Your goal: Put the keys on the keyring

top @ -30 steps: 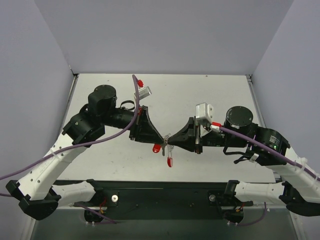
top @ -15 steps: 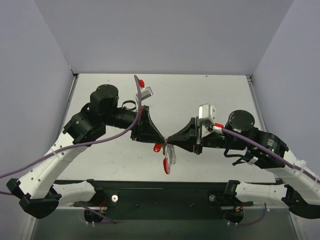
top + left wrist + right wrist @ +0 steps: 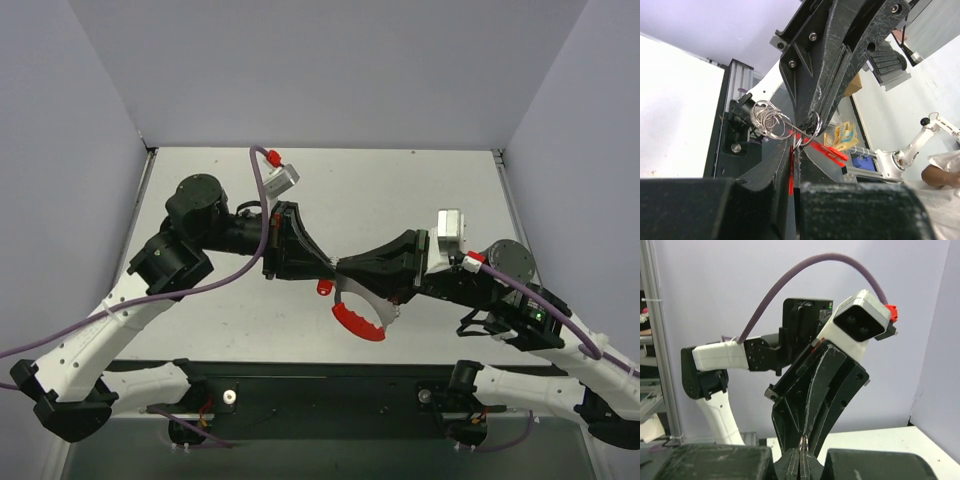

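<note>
Both grippers meet tip to tip above the table's near middle. My left gripper is shut on the key, whose red head shows as a sliver between the fingers. Shut on a thin silver ring of the keyring is my right gripper. The keyring's curved red band hangs just below the tips on its silvery loops. In the left wrist view, several silver loops and the red band lie beside the right gripper's fingers.
The pale table is walled at the back and on both sides by grey panels. A dark rail with the arm bases runs along the near edge. A purple cable arcs over the left arm.
The right wrist has rolled and its arm has drawn back to the right. The red band has swung from hanging straight down to lying out sideways. The left arm has risen slightly.
</note>
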You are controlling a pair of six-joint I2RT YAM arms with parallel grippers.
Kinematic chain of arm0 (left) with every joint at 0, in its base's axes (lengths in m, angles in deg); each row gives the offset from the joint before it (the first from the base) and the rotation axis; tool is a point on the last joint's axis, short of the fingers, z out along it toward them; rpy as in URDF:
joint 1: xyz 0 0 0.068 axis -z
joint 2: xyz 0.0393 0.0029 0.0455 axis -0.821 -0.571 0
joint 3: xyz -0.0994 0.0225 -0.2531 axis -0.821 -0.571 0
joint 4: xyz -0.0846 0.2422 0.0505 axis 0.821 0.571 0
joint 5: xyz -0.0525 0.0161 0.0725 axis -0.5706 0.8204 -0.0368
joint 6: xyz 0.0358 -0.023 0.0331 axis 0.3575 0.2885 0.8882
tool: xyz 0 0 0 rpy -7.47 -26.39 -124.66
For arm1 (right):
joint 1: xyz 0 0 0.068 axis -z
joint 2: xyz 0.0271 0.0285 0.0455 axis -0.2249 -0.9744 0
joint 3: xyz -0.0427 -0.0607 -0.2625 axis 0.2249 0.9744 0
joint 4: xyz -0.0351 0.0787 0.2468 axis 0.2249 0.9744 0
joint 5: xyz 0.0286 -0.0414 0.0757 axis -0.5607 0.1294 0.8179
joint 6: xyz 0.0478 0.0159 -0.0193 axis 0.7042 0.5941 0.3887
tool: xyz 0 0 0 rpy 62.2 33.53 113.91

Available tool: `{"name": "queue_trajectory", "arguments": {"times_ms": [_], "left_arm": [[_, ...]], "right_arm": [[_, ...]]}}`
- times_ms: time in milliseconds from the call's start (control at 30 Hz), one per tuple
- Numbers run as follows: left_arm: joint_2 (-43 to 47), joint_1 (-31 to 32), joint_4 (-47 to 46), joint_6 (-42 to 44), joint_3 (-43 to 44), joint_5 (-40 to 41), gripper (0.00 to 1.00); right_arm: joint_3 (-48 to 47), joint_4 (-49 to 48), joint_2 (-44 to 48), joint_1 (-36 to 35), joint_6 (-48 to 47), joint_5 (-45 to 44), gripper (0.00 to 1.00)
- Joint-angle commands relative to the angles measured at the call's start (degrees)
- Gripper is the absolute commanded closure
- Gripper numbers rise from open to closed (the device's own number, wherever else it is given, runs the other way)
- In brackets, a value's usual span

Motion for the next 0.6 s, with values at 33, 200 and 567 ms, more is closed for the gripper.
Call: {"name": "queue_trajectory", "arguments": {"times_ms": [33, 200, 567], "left_arm": [[-0.26, 1.15, -15.73, -4.17, -1.4, 2.61, 1.0], [-0.26, 1.41, -21.8, -5.58, -1.23, 2.96, 1.0], [3.95, 0.97, -9.36, 6.17, 0.52, 12.7, 0.24]], "right_arm": [[4.34, -17.6, -1.01, -0.1, 3.9, 0.77, 1.0], [5.75, -22.1, -3.03, -0.01, 5.66, 1.82, 1.0], [6.37, -24.04, -4.36, 0.34, 7.33, 2.96, 1.0]]}}
